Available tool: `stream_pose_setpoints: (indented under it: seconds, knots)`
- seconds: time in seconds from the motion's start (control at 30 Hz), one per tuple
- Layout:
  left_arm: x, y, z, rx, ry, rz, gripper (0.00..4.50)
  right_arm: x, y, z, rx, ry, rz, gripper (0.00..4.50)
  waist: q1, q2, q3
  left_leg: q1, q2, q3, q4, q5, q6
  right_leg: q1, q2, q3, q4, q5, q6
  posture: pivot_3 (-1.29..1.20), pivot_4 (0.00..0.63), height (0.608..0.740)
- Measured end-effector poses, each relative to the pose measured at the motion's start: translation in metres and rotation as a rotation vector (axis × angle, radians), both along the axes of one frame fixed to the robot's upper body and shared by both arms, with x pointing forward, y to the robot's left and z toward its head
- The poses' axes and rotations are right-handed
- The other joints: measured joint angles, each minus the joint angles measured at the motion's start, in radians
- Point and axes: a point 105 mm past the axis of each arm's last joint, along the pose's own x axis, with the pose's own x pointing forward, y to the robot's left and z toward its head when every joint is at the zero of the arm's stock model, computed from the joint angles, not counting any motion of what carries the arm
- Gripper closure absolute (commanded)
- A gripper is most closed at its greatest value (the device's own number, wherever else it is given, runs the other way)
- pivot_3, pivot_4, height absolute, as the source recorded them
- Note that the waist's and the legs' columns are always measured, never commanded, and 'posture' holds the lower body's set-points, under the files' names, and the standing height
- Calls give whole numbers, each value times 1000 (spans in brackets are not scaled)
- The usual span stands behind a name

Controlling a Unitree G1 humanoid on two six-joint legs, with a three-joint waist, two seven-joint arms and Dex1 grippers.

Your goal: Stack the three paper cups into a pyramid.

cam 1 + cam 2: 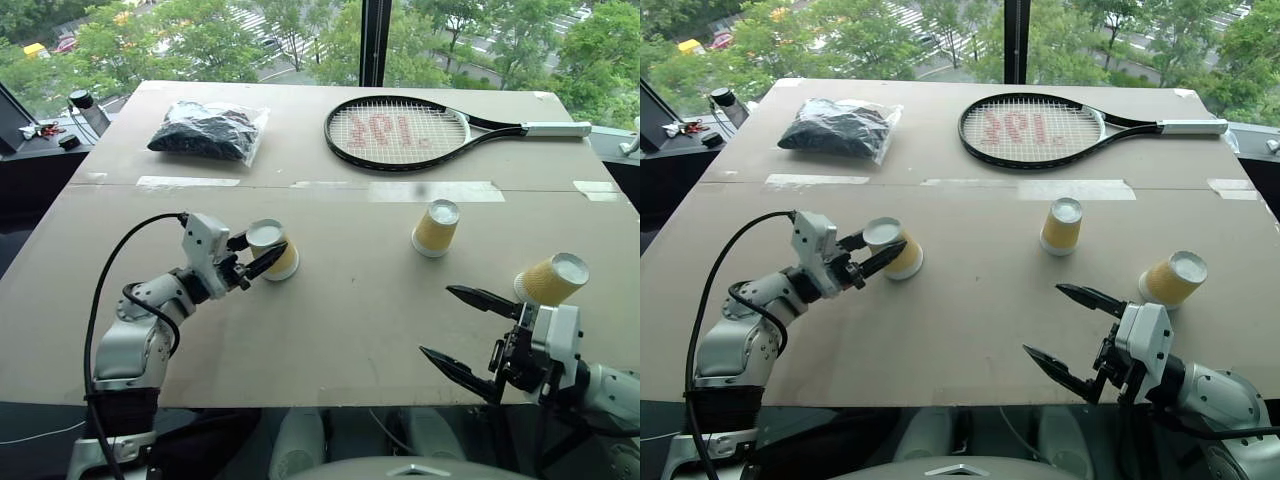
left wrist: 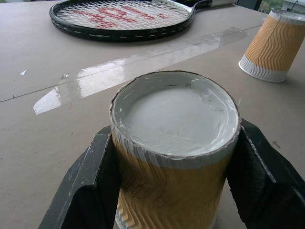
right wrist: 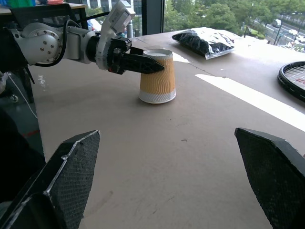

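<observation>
Left gripper: closed on the left cup, one black finger on each side of the ribbed wall just under the white base; cup upside down, mouth on the board.
Grip detail: in the left wrist view, fingers pressed to both flanks of the cup, no gap visible.
Right gripper: jaws spread wide, nothing between them, low over the near right edge of the board.
Middle cup: inverted and upright, well apart from the held cup, off to its right and slightly farther from the robot.
Right cup: inverted and upright, base pointing up, close beyond the right gripper.
Key relation: from the held cup, the middle cup lies across open board to the right; long axis of both vertical, so probably a level carry sideways to seat the two side by side as the pyramid's bottom row.
Nearer arm: left for the held cup, right for the right cup; middle cup roughly between.
Surface: flat brown board with strips of clear tape, bare between the cups.
Room: tennis racket and a bagged dark bundle at the far side, out of the carry path; windows and trees behind.
</observation>
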Motion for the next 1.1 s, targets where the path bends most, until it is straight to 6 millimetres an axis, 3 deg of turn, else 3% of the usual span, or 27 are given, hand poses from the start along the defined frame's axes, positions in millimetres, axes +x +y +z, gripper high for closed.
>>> stream_pose_setpoints:
  seconds: [0.23,0.4,0.6,0.83,1.1]
  knots:
    - [6,-52,14,-8,-11,-216,2094,7,1,5,1,-26,-27,0,2,0,0,-1,-1,-1,1,0,0,0,1,-1,0,0,0,0,150,740]
    - [16,-75,9,30,1,-300,2094,9,1,3,-5,-29,-67,0,-1,0,0,-1,-1,0,0,0,0,0,1,0,0,0,0,0,150,740]
    - [21,-84,-6,70,22,-336,2094,8,3,6,-6,-46,-98,0,1,0,0,-1,-1,-1,1,0,0,0,1,0,0,0,0,0,150,740]
    - [27,-89,-6,96,-9,-354,2094,-2,-4,-11,-30,36,-149,0,1,0,0,-1,-1,-1,1,0,0,0,1,0,0,0,0,0,150,740]
    - [28,-93,-7,104,-28,-375,2094,-4,-10,-14,-38,32,-188,0,2,0,0,-1,-1,-1,1,0,0,0,1,0,0,0,0,0,150,740]
